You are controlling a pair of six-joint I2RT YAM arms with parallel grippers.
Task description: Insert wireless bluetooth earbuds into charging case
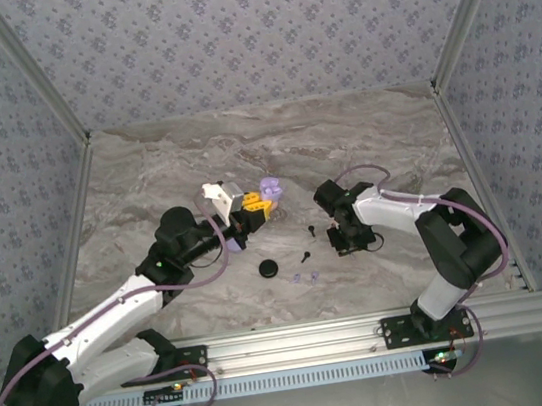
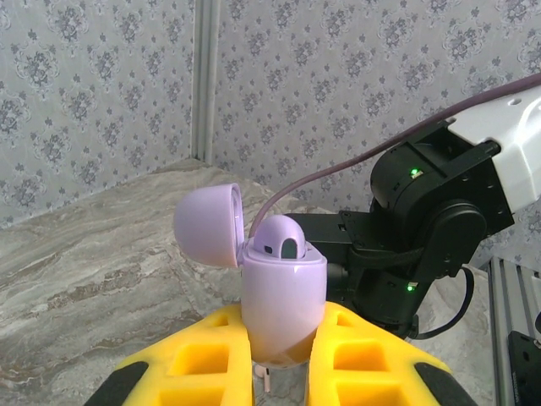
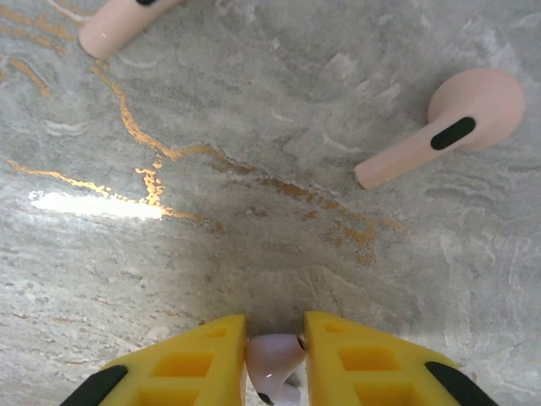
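The left hand [image 2: 283, 328] stands clamped on the lower body of a lilac charging case [image 2: 283, 279], holding it upright above the marbled counter [image 2: 93, 279]. Its hinged lid [image 2: 210, 224] is swung open to the left, and one seated lilac earbud [image 2: 279, 237] fills a slot. From above, that left hand [image 1: 254, 205] and the case [image 1: 269, 188] sit near the middle of the counter [image 1: 144, 160], with the right hand [image 1: 342, 241] low over the surface a little to their right. In the right wrist view, the right hand [image 3: 275, 338] has its yellow fingers [image 3: 203, 364] pressed together on a small pale earbud [image 3: 275, 365], apparently lilac, though little of it shows between the pads. It is pinched right at the fingertips, just above the counter [image 3: 254, 211]. Ahead of that hand, a pale pink earbud [image 3: 448, 131] lies flat on the stone to the right, and a second pink stem [image 3: 118, 25] lies at the upper left, both apart from the fingers. A closed black case [image 1: 268, 269] and two black earbuds [image 1: 310, 230] rest between the arms.
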